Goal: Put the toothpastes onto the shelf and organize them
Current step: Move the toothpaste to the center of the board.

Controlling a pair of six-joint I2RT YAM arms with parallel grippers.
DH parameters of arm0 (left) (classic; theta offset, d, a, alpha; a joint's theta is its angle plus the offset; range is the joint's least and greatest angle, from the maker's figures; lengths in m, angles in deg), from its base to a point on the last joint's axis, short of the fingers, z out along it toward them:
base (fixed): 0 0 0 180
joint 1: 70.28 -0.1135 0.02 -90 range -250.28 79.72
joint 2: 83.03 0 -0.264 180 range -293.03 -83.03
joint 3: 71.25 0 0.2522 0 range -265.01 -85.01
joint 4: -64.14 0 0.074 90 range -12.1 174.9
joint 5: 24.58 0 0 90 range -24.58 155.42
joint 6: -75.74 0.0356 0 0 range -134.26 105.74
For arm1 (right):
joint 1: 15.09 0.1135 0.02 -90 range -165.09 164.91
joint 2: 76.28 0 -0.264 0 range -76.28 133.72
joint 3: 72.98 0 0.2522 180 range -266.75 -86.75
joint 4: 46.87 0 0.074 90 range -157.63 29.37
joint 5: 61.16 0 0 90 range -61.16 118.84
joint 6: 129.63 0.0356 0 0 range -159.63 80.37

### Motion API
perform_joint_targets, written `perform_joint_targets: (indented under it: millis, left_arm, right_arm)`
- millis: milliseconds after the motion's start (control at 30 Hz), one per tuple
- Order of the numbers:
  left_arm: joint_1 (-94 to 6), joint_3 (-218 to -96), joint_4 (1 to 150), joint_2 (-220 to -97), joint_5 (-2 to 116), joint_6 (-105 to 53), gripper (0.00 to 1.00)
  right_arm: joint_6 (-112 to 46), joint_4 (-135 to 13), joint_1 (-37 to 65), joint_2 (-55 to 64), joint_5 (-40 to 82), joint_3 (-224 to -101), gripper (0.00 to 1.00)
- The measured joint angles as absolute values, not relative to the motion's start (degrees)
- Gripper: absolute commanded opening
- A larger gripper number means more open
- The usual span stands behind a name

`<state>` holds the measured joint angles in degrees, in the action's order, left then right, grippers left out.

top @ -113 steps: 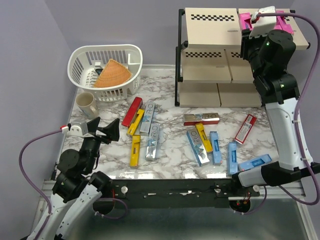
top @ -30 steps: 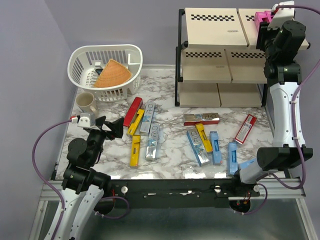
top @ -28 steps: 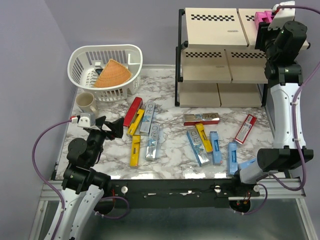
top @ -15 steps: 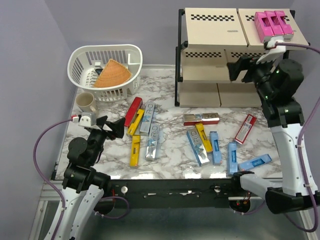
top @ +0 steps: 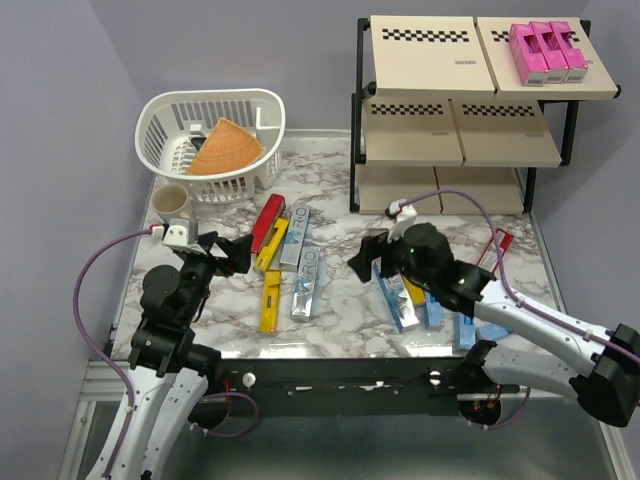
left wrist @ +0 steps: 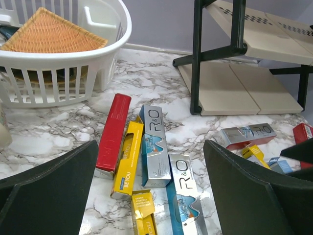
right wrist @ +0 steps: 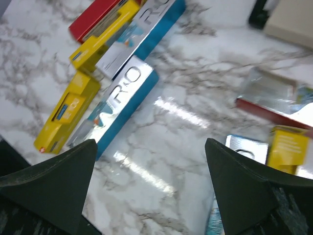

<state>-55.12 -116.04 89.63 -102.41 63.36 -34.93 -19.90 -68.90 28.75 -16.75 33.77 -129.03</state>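
Note:
The shelf [top: 460,90] stands at the back right, with three pink toothpastes [top: 546,52] side by side on its top tier. Loose toothpastes lie on the marble table in two groups. On the left are a red one [top: 265,222], two yellow ones [top: 271,243] and two silver-blue ones [top: 306,283]. On the right are silver, yellow and light blue ones [top: 430,300] and a red one [top: 497,250]. My left gripper [top: 225,255] hangs open near the left group [left wrist: 154,144], holding nothing. My right gripper [top: 366,258] is open and empty, low over bare marble between the groups [right wrist: 150,147].
A white basket [top: 212,140] holding a wicker wedge [top: 222,150] sits at the back left, with a mug [top: 172,203] in front of it. The shelf's black legs [left wrist: 196,58] stand just behind the right group of cartons.
My right arm has swung down from the shelf's top tier to the table's middle, its gripper opening and leaving a pink carton beside two others. The left arm has barely moved.

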Motion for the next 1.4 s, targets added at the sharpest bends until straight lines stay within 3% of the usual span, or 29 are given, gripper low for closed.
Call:
perform_joint_targets:
  millis: [167, 400, 867, 1300, 1400]
  left_arm:
    - [-55.39, -116.04, 89.65, -103.7, 62.92, -35.04, 0.99]
    - [-55.98, -116.04, 89.78, -105.05, 62.09, -35.12, 0.99]
    - [-57.27, -116.04, 89.78, -105.42, 61.67, -35.3, 0.99]
    - [-58.01, -116.04, 89.56, -106.6, 60.08, -35.63, 0.99]
    - [-58.25, -116.04, 89.56, -106.8, 59.75, -35.78, 0.99]
  right_arm:
    - [-15.16, -60.29, 41.56, -12.65, 38.1, -124.31, 1.0]
    - [-12.58, -54.35, 54.74, 5.34, 44.78, -129.92, 1.0]
    - [-9.21, -62.22, 59.61, 26.87, 57.55, -148.24, 1.0]
    - [-7.75, -68.71, 59.87, 20.23, 65.96, -135.76, 0.95]
    - [-9.13, -68.88, 59.81, 18.74, 66.99, -134.84, 0.89]
